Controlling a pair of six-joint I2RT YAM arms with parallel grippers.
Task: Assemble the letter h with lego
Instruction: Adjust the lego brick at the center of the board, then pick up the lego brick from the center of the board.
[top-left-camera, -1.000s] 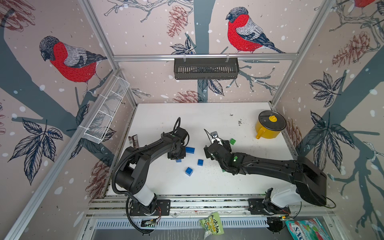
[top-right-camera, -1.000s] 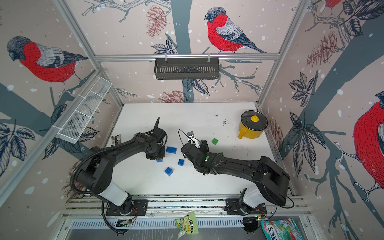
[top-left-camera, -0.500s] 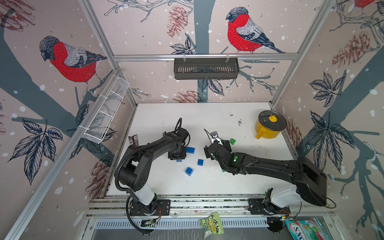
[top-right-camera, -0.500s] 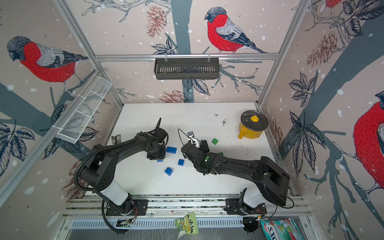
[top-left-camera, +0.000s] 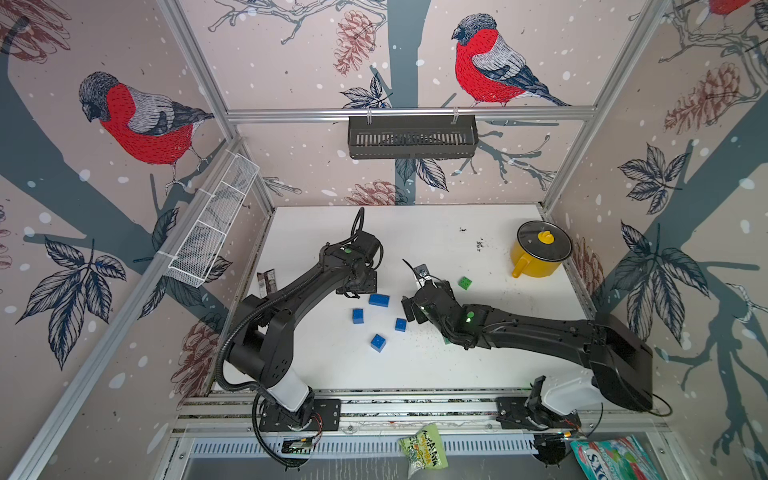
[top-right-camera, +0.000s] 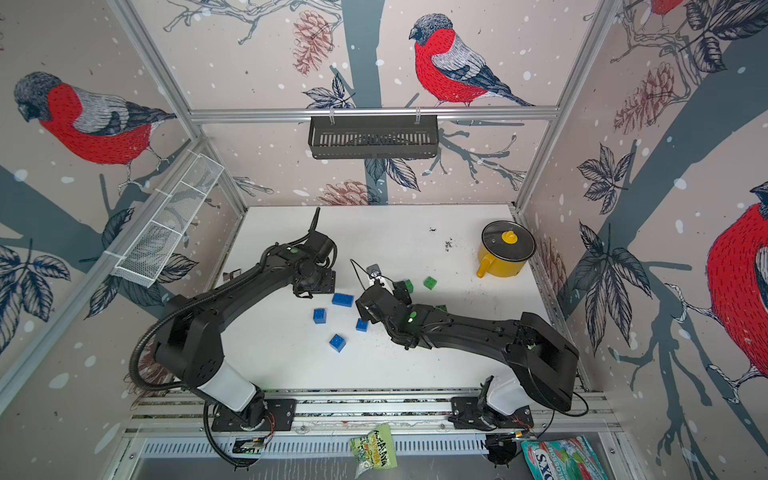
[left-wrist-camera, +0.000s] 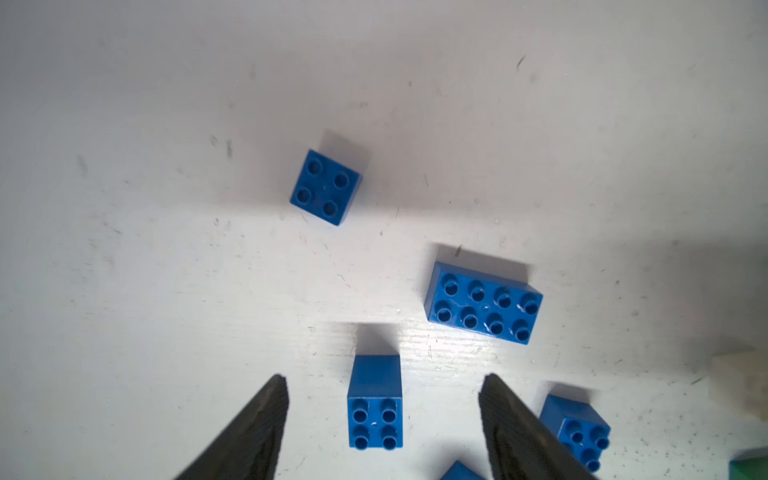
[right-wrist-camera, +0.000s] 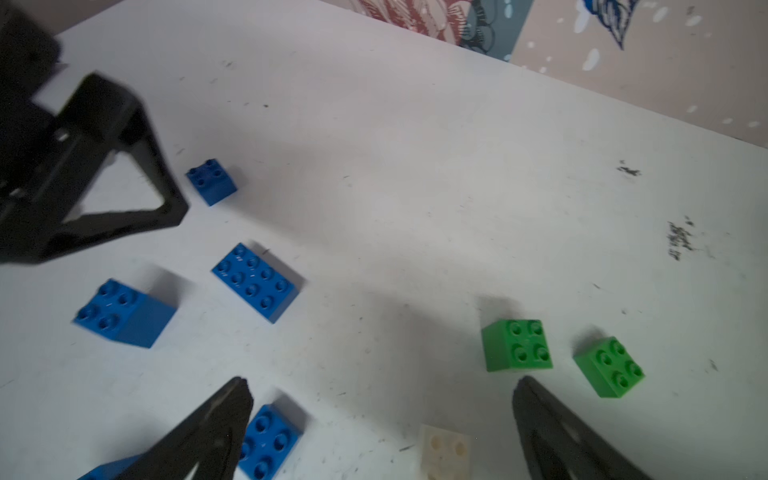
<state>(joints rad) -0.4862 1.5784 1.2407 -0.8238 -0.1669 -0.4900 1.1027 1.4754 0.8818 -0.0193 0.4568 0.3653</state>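
On the scuffed white counter (top-left-camera: 436, 232), lego (top-left-camera: 378, 300) lie scattered between bullfinch-papered walls (top-left-camera: 291, 62). Left hand (left-wrist-camera: 384, 377) stands apart clear of an upright blue brick (left-wrist-camera: 375, 401); right hand (right-wrist-camera: 382, 381) apart, empty.

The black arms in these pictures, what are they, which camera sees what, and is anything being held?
Two robot arms reach over a white table, each ending in a two-fingered gripper. Both top views look down on everything; the other two come from cameras on the wrists. Lego lies scattered: a long blue brick, blue cubes, green cubes, a white brick, plus a yellow pot. The left gripper stands open clear of an upright blue cube, not touching it. The right gripper is open, holding nothing.
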